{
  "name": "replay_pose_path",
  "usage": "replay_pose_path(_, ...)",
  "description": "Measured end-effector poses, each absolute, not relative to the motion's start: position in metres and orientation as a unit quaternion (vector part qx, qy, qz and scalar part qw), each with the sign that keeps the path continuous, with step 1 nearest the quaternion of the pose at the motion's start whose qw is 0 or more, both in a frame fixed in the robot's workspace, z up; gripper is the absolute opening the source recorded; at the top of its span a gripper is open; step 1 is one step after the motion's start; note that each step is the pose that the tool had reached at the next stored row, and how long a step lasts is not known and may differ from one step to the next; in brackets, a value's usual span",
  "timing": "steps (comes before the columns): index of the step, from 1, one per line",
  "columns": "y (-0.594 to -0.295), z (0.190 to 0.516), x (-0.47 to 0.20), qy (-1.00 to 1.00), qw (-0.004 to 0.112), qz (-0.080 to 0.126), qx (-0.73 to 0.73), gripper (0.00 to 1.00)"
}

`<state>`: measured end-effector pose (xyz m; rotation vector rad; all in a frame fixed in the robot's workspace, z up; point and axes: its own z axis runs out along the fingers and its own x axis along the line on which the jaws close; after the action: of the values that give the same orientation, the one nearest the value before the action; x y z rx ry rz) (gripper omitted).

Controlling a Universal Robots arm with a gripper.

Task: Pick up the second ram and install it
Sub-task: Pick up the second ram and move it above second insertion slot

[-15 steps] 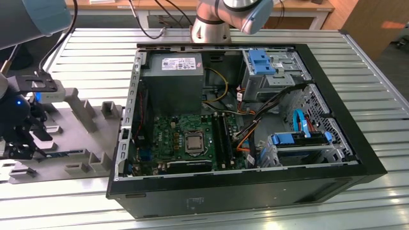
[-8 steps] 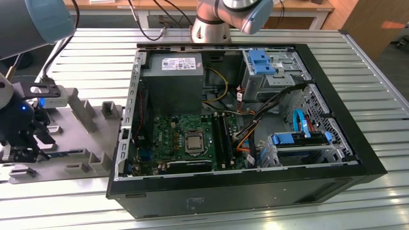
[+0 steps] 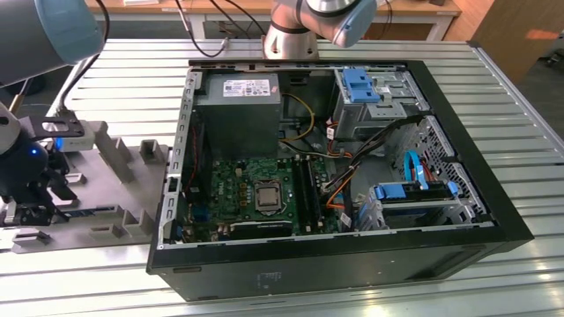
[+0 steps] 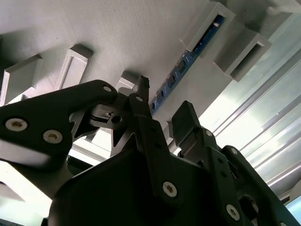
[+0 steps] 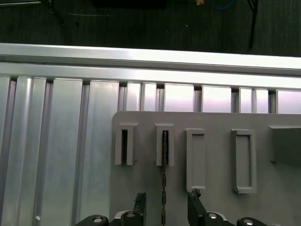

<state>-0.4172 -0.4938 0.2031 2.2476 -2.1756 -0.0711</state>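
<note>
The second ram [image 4: 188, 60] is a slim blue board standing on its edge in the slots of a grey holder plate [image 4: 131, 33]. The first wrist view looks along its thin top edge [image 5: 164, 160], which runs from one slot toward the gripper. My gripper [image 5: 167, 203] is open, one black fingertip [image 5: 140, 201] on each side of the ram, with a gap to the board on both sides. The same straddle shows in the second wrist view, gripper [image 4: 164, 96] low over the plate. In the exterior view my gripper [image 3: 35, 198] hangs over the holder plate [image 3: 115, 191] at the exterior view's left.
An open black computer case [image 3: 493, 218] lies beside the plate, with a green motherboard [image 3: 238, 181], long black slot strips [image 3: 304, 195], a power supply [image 3: 238, 112] and blue drive brackets [image 3: 414, 191]. The plate carries other empty raised slots [image 5: 242, 160]. Everything rests on a ribbed metal table [image 5: 61, 141].
</note>
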Motion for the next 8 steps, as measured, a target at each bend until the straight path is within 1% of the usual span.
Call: replay_pose_path(8,-0.4938,0.1938,-0.4188,-0.695,0.007,-0.023,0.718,0.47)
